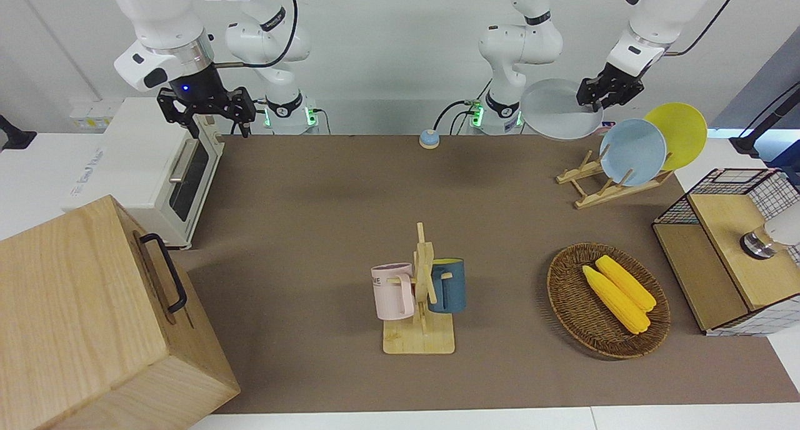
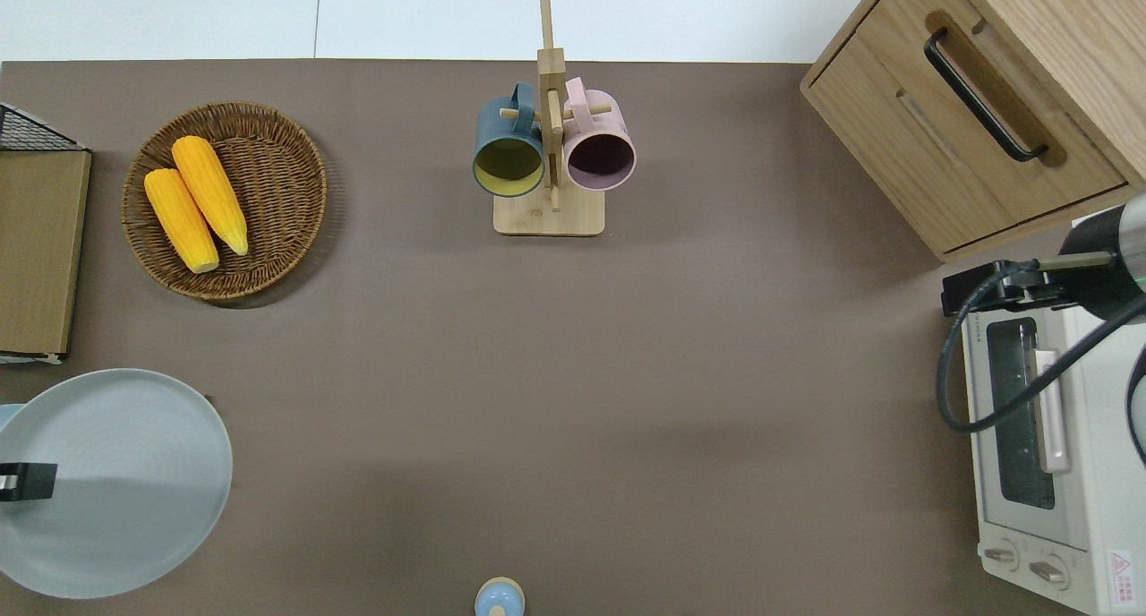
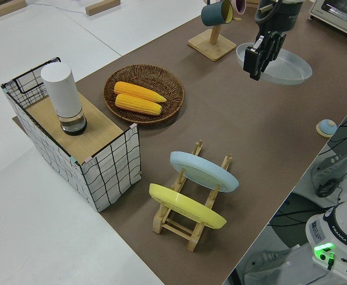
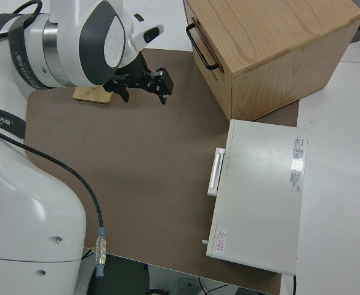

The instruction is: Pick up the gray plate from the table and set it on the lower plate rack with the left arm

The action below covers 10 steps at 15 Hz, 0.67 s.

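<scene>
My left gripper (image 1: 600, 94) is shut on the rim of the gray plate (image 1: 556, 119) and holds it roughly level, high in the air. In the overhead view the left gripper (image 2: 22, 482) and the gray plate (image 2: 116, 482) are over the lower plate rack, which they hide there. The lower plate rack (image 1: 594, 189) stands at the left arm's end of the table. It holds a light blue plate (image 1: 632, 152) and a yellow plate (image 1: 678, 133) on edge. The left side view shows the left gripper (image 3: 256, 59), the gray plate (image 3: 280, 66) and the rack (image 3: 185, 228). My right gripper (image 1: 206, 114) is parked and open.
A mug stand (image 1: 420, 336) with a pink and a blue mug stands mid-table. A wicker basket (image 1: 565, 292) holds two corn cobs. A wire crate (image 1: 731, 186), a toaster oven (image 1: 144, 167), a wooden cabinet (image 1: 75, 317) and a small blue bell (image 1: 429, 139) stand around.
</scene>
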Motion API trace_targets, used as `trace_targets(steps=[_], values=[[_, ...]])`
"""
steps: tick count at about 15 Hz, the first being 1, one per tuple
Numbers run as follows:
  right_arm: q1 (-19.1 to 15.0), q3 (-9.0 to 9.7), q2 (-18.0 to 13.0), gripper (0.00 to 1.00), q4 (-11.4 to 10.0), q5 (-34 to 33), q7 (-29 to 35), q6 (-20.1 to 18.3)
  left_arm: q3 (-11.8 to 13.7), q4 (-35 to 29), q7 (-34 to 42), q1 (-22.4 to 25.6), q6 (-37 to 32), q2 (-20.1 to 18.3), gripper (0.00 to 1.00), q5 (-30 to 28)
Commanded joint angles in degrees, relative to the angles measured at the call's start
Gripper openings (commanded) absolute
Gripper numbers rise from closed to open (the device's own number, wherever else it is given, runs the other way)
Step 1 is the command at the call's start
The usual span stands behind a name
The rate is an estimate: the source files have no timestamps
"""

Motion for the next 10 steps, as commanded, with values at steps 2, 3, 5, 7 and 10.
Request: trace_targets(steps=[2,3,5,7,10], values=[[0.4,-0.34,0.0,0.983,0.4,0.2,0.2,-0.1,-2.0,1.6,-5.8,-0.2,-3.3,0.8,0.00,8.8],[0.4,-0.34,0.0,0.983,0.4,0.2,0.2,-0.1,-3.1,1.5,-7.8,-0.3,-4.2,1.2,0.00,10.6],[0.4,-0.34,0.0,0.983,0.4,0.2,0.2,-0.1,-5.9,1.3,-12.1,-0.4,-6.3,1.7,0.00,14.9],[0.4,-0.34,0.0,0.983,0.4,0.2,0.1,-0.1,-8.6,0.7,-16.5,-0.5,-8.5,2.6,0.00,18.5],[0.4,-0.34,0.0,0.983,0.4,0.2,0.2,-0.1,-11.4,0.1,-21.3,-0.5,-11.4,4.1,0.00,22.8]])
